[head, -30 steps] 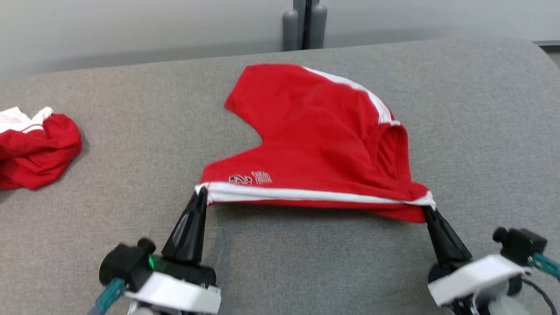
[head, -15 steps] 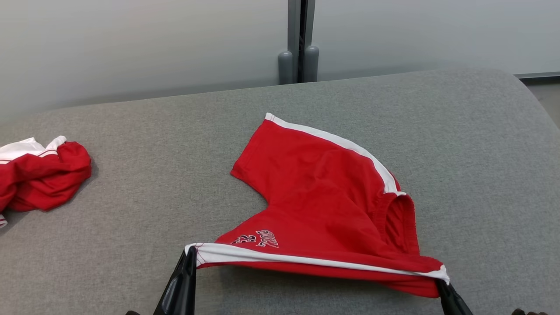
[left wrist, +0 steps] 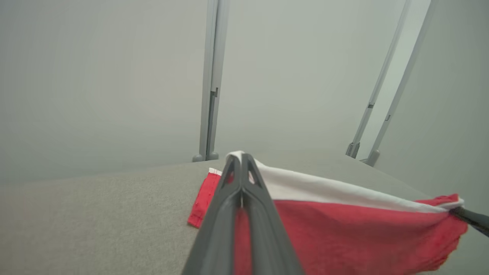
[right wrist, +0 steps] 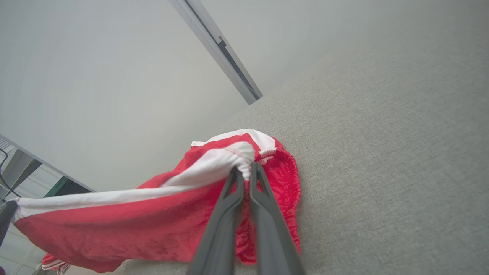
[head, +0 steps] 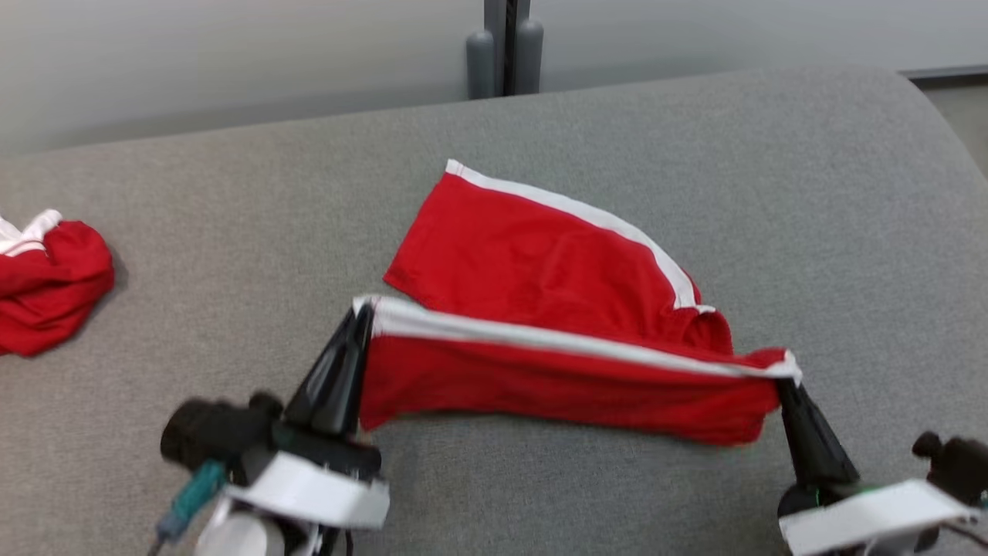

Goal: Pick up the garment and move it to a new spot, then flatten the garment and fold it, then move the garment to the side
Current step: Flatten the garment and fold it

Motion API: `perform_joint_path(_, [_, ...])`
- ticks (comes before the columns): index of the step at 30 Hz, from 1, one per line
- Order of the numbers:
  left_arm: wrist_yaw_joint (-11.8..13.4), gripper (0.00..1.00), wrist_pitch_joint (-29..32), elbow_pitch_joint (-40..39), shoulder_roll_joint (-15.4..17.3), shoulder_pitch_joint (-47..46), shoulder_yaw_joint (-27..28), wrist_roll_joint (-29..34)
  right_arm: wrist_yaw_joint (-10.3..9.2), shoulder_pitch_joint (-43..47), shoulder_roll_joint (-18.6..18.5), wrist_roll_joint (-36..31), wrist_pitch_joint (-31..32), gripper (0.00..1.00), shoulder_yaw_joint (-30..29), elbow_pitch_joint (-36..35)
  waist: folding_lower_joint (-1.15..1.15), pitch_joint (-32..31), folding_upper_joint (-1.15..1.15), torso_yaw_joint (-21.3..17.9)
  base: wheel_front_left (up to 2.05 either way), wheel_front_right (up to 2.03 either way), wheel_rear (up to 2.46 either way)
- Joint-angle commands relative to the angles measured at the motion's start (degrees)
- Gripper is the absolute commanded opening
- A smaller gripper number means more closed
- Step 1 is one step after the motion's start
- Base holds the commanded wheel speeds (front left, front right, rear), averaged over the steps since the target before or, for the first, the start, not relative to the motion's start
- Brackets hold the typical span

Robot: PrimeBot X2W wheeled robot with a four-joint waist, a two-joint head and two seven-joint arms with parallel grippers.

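Now changed: the near white-banded edge of the red fabric shorts with white stripes (head: 540,255) is lifted and carried toward 12 o'clock; the fold looks half done.
Left end effector (head: 363,313): clenched on the edge's 9 o'clock corner.
Right end effector (head: 783,380): clenched on its 3 o'clock corner.
Garment: mid grey cloth-covered surface (head: 772,177), far leg flat.
Room: open toward 12 and 3 o'clock; crumpled red-and-white cloth (head: 46,282) well apart at 9 o'clock.

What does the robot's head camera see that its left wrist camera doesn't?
Head view's extra: a crumpled red and white cloth lying far to the left. Left wrist view's extra: two slanted grey posts off to its right. Shared: the grey surface and the red shorts, stretched along the white band between the left gripper and the right gripper, both shut on the fabric.
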Motion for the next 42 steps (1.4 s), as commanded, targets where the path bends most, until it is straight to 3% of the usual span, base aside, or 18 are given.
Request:
perform_joint_path(1, [-0.4,0.0,0.7,1.0,0.6,-3.0,-0.1,0.2,0.01,-1.6,-0.2,0.5,0.7,0.0,-0.2,0.1,0.0,2.5,0.0,-0.5,0.0,0.0,0.0])
perform_joint_path(8, [-1.5,0.0,4.1,10.2,1.4,-20.1,-1.2,0.3,0.02,-11.9,0.5,1.5,1.3,0.0,-0.9,2.9,0.0,8.9,0.0,-1.4,0.0,0.0,0.0])
perform_joint_path(18, [-2.0,0.0,3.7,30.1,1.4,-40.1,-2.9,-0.2,0.02,-23.3,3.2,2.3,-0.9,0.0,0.6,10.0,0.0,16.0,0.0,-3.7,0.0,0.0,0.0])
perform_joint_path(27, [-2.1,0.0,-0.3,47.9,0.9,-52.6,-3.3,-1.1,0.02,-28.0,4.4,4.2,-2.2,0.0,3.7,13.5,0.0,19.8,0.0,-6.5,0.0,0.0,0.0])
perform_joint_path(34, [-2.3,0.0,-1.9,56.9,0.1,-57.2,-4.6,-2.6,0.02,-29.2,4.8,5.2,-2.7,0.0,5.9,14.6,0.0,20.8,0.0,-7.8,0.0,0.0,0.0])
perform_joint_path(36, [-2.3,0.0,-2.2,59.3,-0.4,-58.0,-5.3,-3.5,0.02,-29.2,4.6,5.4,-2.8,0.41,6.7,14.7,0.0,20.9,0.0,-8.1,0.0,0.0,0.0])
perform_joint_path(37, [-2.3,0.01,-2.3,60.4,-0.7,-58.2,-5.7,-4.1,0.02,-29.1,4.2,5.4,-2.9,0.73,7.2,14.7,0.0,20.9,0.0,-8.3,0.0,0.0,0.0])
perform_joint_path(38, [-2.3,0.58,-2.5,61.3,-0.9,-58.3,-6.0,-4.9,0.02,-29.1,3.8,5.3,-3.0,0.96,7.8,14.8,0.0,20.9,0.0,-8.4,0.0,0.0,0.0])
perform_joint_path(39, [-2.3,1.0,-2.5,62.1,-1.0,-58.4,-6.6,-5.2,0.02,-29.0,3.2,4.9,-3.1,1.0,8.4,14.7,0.0,20.9,0.0,-8.5,0.0,0.0,0.0])
perform_joint_path(42, [-2.4,1.0,-3.1,62.9,-1.0,-58.5,-7.8,-6.4,0.02,-28.5,1.1,3.3,-3.5,1.0,10.1,14.6,0.0,20.6,0.0,-8.5,0.0,0.0,0.0])
